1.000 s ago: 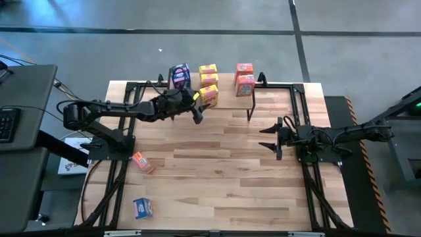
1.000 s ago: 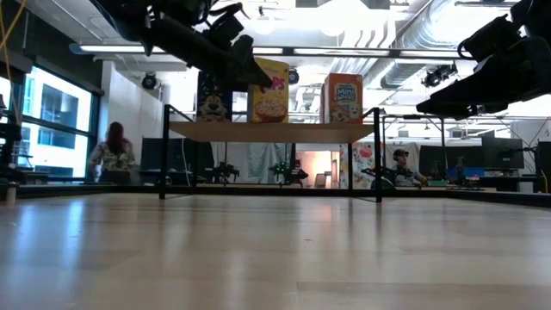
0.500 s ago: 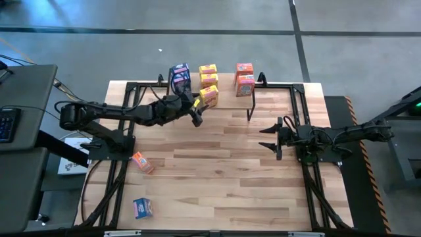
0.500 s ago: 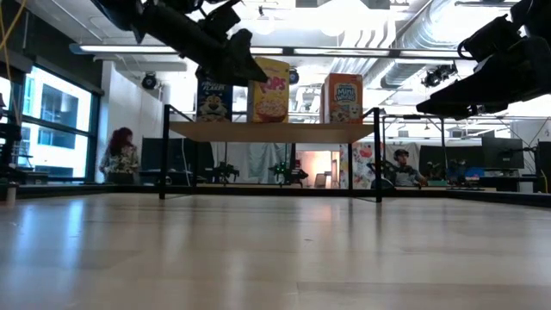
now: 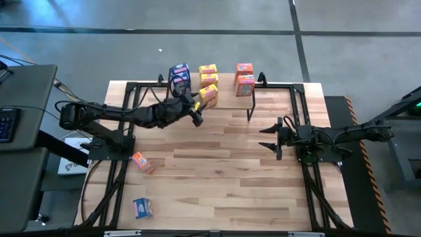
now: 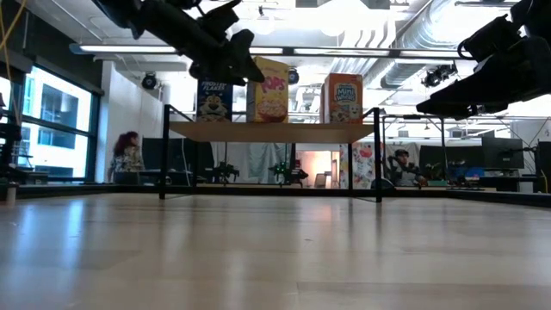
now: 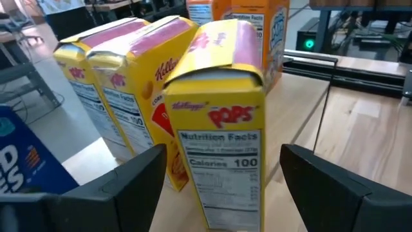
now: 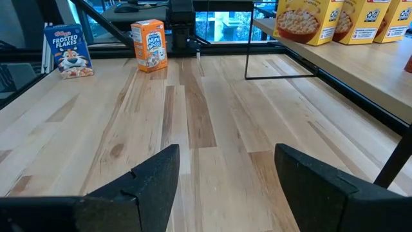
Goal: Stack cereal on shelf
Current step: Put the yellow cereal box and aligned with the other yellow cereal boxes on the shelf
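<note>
The left hand [image 5: 196, 113] is hovering spread beside the shelf [image 5: 227, 92], facing three yellow cereal boxes [image 5: 208, 83] standing on it alongside blue [image 5: 179, 76] and orange-red ones [image 5: 244, 79]. The right hand [image 5: 271, 137] is waiting spread over the counter [image 5: 223, 171].

Grey floor [image 5: 368, 59] with dark seams surrounds the wooden table [image 5: 217, 171]. A desk [image 5: 20, 105] with a keyboard [image 5: 6, 124] stands at nine o'clock. Beyond the table: windows [image 6: 47, 120], ceiling ducts [image 6: 430, 34], strip lights [image 6: 138, 49] and two people, one seated.
</note>
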`<state>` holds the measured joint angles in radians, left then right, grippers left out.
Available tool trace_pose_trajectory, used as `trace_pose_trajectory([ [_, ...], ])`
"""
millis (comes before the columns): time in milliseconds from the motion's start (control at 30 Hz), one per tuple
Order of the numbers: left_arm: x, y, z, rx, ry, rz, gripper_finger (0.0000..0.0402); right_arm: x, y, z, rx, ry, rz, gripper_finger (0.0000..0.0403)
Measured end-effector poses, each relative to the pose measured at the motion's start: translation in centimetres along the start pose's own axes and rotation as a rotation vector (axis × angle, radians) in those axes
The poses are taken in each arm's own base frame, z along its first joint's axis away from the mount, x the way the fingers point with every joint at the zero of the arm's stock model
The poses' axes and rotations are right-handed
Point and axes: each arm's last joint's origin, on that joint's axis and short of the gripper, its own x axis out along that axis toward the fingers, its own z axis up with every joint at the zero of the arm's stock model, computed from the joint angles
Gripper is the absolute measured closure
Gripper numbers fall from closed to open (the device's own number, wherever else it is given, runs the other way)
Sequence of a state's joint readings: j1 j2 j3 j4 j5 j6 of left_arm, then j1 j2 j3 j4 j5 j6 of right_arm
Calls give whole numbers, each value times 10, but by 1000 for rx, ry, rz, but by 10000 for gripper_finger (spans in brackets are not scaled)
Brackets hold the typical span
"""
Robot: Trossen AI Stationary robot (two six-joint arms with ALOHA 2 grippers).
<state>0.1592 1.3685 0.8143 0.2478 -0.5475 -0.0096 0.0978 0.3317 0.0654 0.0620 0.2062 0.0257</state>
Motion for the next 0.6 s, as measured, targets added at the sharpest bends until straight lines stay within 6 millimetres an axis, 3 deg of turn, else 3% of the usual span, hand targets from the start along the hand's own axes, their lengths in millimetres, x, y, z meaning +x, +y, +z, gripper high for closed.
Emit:
trace_pose_trajectory([
  [600,-25,-23,-5,0,46,15,107,0,0,0,0,3,0,155],
])
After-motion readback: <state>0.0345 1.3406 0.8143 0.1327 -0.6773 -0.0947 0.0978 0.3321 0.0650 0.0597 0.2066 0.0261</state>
